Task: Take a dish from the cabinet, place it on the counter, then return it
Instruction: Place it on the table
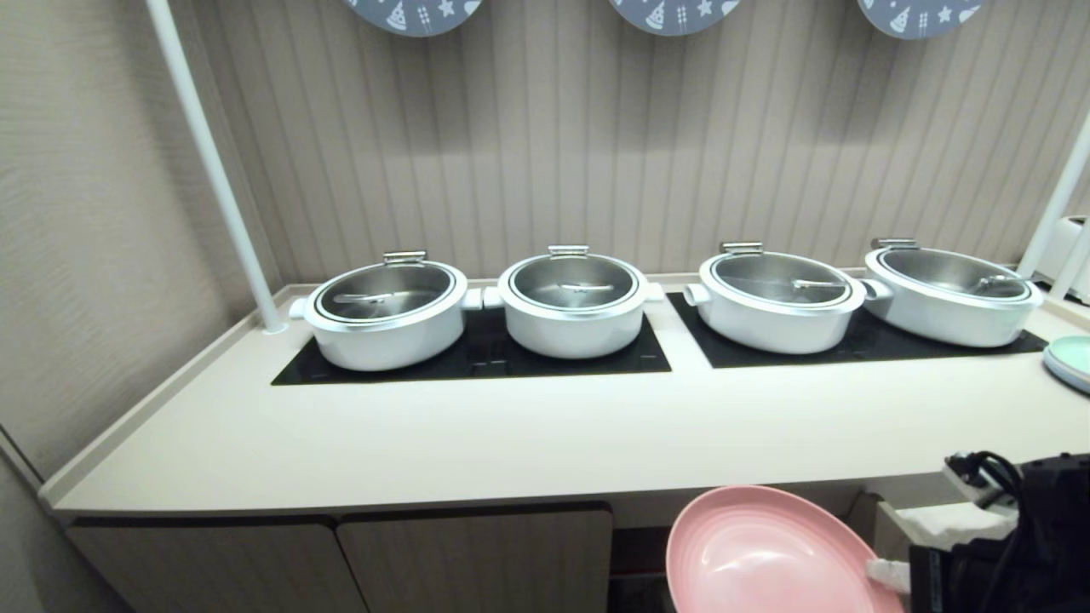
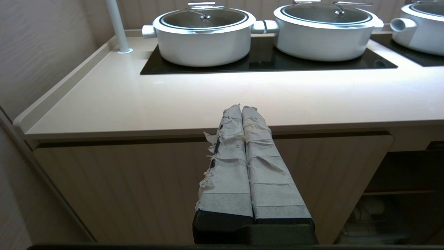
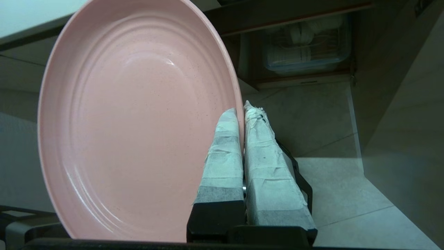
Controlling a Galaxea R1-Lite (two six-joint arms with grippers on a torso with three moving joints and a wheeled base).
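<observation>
The pink dish [image 1: 766, 553] hangs tilted in the air below the counter's [image 1: 511, 434] front edge, in front of the open cabinet [image 1: 639, 558]. My right gripper [image 1: 886, 577] is shut on the dish's right rim. In the right wrist view the dish [image 3: 131, 121] stands on edge, and the taped right gripper [image 3: 241, 108] pinches its rim, one finger on each face. Behind it the cabinet's inner shelf [image 3: 305, 80] shows. My left gripper [image 2: 241, 108] is shut and empty, parked level before the closed doors under the counter [image 2: 173, 100].
Several white lidded pots [image 1: 387, 315] sit on black hob panels [image 1: 477, 358] at the back of the counter. Pale blue-green plates [image 1: 1071, 359] lie at its right end, and a white pole [image 1: 213, 162] rises at the left. A clear container [image 3: 307, 45] sits inside the cabinet.
</observation>
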